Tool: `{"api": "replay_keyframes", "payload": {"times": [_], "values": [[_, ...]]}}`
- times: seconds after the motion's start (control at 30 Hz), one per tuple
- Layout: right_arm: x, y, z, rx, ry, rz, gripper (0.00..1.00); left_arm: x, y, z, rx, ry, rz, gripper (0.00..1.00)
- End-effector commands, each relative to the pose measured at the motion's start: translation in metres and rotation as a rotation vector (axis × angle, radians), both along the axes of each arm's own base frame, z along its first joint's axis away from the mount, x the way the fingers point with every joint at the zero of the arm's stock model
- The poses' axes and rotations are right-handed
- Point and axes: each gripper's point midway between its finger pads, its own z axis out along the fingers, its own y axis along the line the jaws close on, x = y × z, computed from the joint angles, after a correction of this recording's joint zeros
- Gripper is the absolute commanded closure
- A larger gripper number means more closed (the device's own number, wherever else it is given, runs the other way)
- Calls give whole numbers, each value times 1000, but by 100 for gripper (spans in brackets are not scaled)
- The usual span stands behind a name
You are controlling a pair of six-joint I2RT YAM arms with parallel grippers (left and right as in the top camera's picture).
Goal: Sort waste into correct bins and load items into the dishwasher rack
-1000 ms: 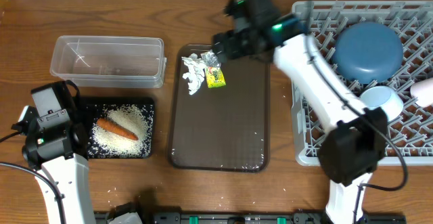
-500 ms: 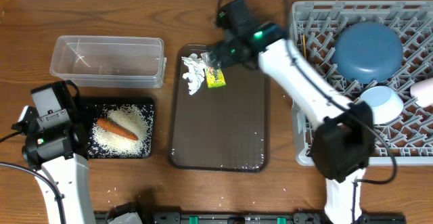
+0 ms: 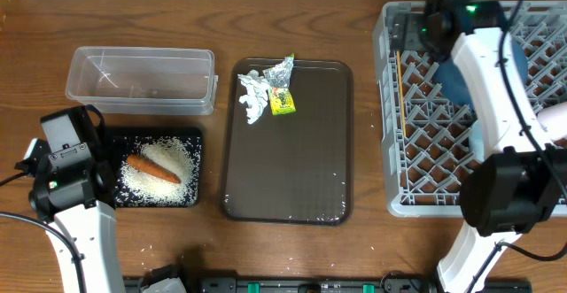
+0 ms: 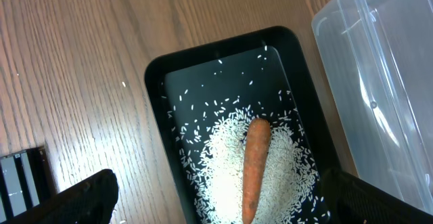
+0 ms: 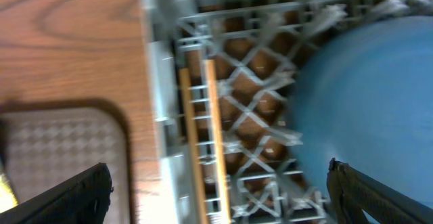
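Note:
The carrot lies on a heap of rice in the black tray, beside the clear tub, which looks empty. My left gripper hangs open above that tray's near end, holding nothing. Crumpled paper and the foil wrapper lie at the back of the brown serving tray. My right gripper is open and empty over the back left corner of the dishwasher rack. Below it lie the chopsticks and the large blue bowl. The view is blurred.
The white cup stands at the rack's right edge. My right arm crosses the rack and hides part of its contents. A few rice grains lie on the wooden table in front of the black tray.
My right arm has swung right, from above the wrapper at the serving tray's back edge to the rack's back left corner, still open. The left arm has not moved.

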Motion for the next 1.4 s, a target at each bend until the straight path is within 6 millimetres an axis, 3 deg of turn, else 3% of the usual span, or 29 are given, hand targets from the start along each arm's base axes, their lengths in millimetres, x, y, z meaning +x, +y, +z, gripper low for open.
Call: {"api": "replay_keyframes", "payload": {"times": [0.0,0.13,0.3,0.37,0.5,0.6,0.7,0.9,1.03,1.13,1.27,1.37], "values": [[0,-17,3,-5,-5,-46,1,-1,2,5,8,-14,20,2],[0,-30,3,-5,-5,-73,1,-1,2,5,8,-14,20,2],[0,-32,3,-5,-4,-77,1,0,0,5,-11,-28,28,2],[0,-32,3,-5,-5,-76,1,10,-18,0,-124,-77,-7,2],[0,-32,3,-5,-5,-75,1,35,-86,0,-478,-196,-199,2],[0,-31,3,-5,-5,-74,1,37,-104,3,-575,-218,-246,2],[0,-30,3,-5,-5,-73,1,24,-130,2,-699,-177,-303,2],[0,-29,3,-4,-5,-71,1,33,-188,31,-837,-279,-688,1],[0,-28,3,-5,-5,-67,1,50,-211,50,-740,-340,-896,1],[0,-28,3,-5,-5,-67,1,61,-218,64,-588,-308,-958,1],[0,-28,3,-5,-5,-67,1,76,-227,80,-325,-156,-1054,1],[0,-28,3,-5,-5,-67,1,85,-232,80,-219,8,-1087,2]]}}
